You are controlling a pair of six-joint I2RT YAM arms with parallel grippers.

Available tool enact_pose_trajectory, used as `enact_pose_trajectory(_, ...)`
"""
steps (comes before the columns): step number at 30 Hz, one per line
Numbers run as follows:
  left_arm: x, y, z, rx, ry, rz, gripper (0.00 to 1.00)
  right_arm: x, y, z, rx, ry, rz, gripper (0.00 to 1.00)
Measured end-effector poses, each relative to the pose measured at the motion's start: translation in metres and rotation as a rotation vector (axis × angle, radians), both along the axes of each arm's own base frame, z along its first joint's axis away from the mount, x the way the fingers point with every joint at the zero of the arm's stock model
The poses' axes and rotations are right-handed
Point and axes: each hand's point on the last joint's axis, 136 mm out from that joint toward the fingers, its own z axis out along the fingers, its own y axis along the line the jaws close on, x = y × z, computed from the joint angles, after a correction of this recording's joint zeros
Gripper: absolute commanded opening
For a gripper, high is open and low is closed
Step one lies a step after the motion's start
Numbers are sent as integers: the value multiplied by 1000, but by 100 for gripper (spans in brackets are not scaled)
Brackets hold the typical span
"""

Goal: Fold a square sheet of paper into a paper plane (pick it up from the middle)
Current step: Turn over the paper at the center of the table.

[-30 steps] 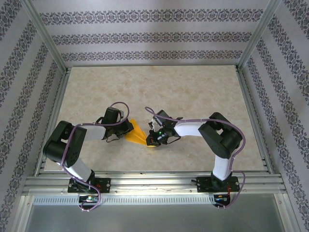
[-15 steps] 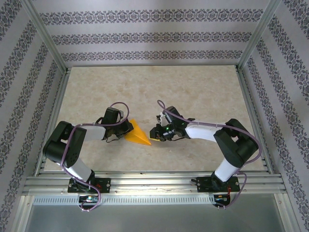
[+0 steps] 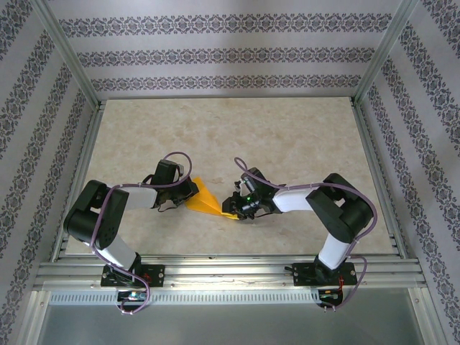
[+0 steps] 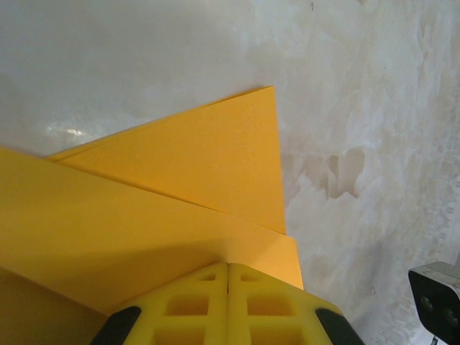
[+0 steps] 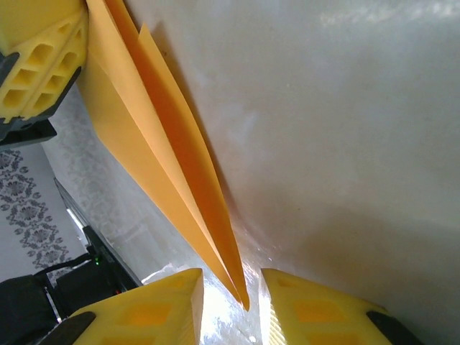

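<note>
Overhead view of a beige marbled table (image 3: pixel 287 144) enclosed by walls of patterned wallpaper (image 3: pixel 215 54). A bright orange paper plane (image 3: pixel 205 200) lies toward 6 o'clock from the table's centre, with its narrow tip pointing to 4 o'clock. The left gripper (image 3: pixel 189 191) meets the plane's broad end from 9 o'clock. The right gripper (image 3: pixel 231 208) sits at the tip, reaching in from 3 o'clock.

paper plane (image 3: pixel 206 202) | bright orange, folded, layered, tapering to sharp tip | wide end left, tip right
</note>
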Motion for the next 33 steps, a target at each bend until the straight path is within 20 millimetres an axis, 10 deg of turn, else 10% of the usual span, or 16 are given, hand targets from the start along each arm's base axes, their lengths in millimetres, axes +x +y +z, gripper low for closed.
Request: enact_pose_trajectory(33,-1,0,2,-8,7,8,8,34,24,11,100,-89,-24,16)
